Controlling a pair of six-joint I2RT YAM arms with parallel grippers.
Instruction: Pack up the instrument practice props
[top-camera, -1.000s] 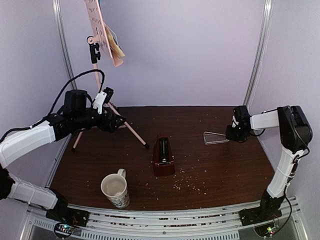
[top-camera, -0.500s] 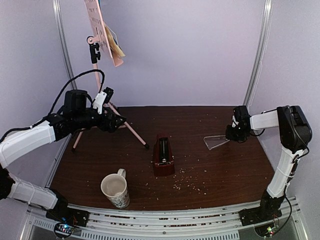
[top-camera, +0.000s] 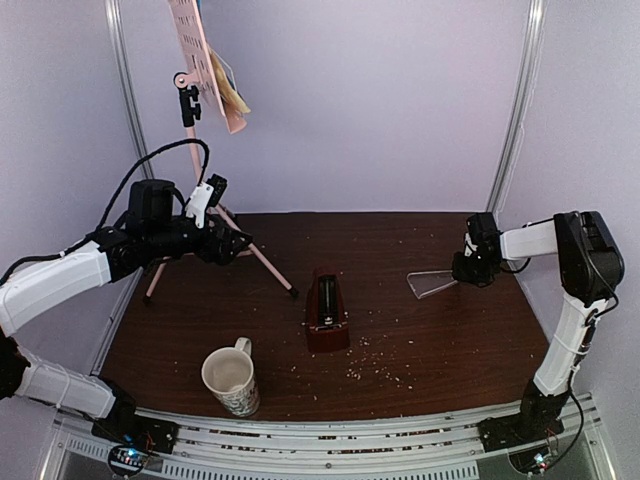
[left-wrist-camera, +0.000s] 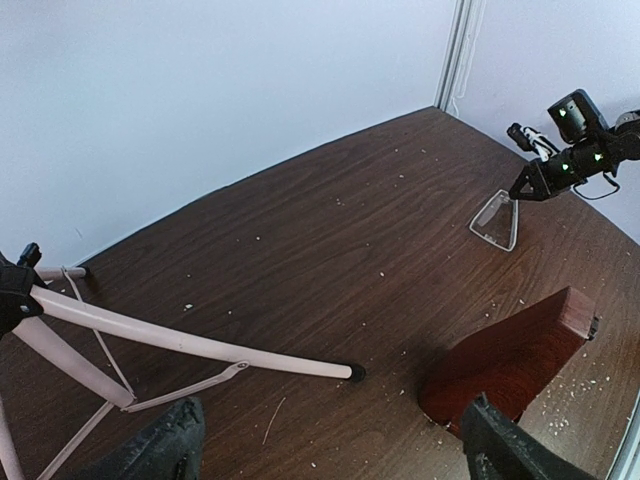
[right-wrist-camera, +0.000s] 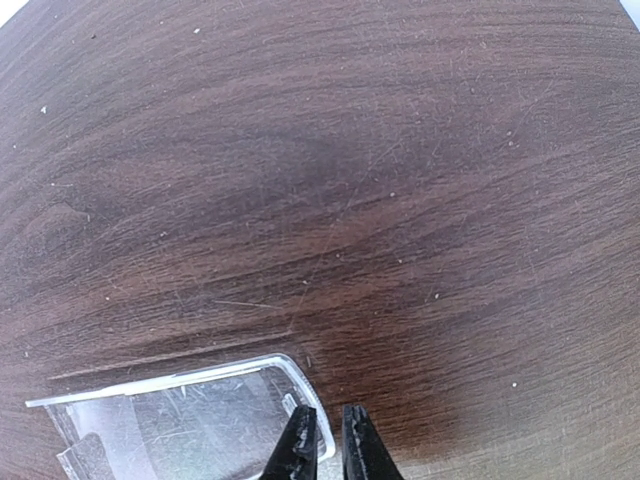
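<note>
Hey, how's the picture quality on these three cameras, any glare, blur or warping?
Top external: soft, even light, only faint shadows by the mug and metronome. Left wrist: wide-angle warping bows the far edge of the table; the left gripper looks dark and blurry at the bottom. Right wrist: wood grain sharp, pale glints along the clear cover.

No text is showing legibly: the mug (top-camera: 232, 385) is carrying only a pattern (too small to make out), the sheets (top-camera: 236, 96) on the stand (top-camera: 192, 40) only colour.
</note>
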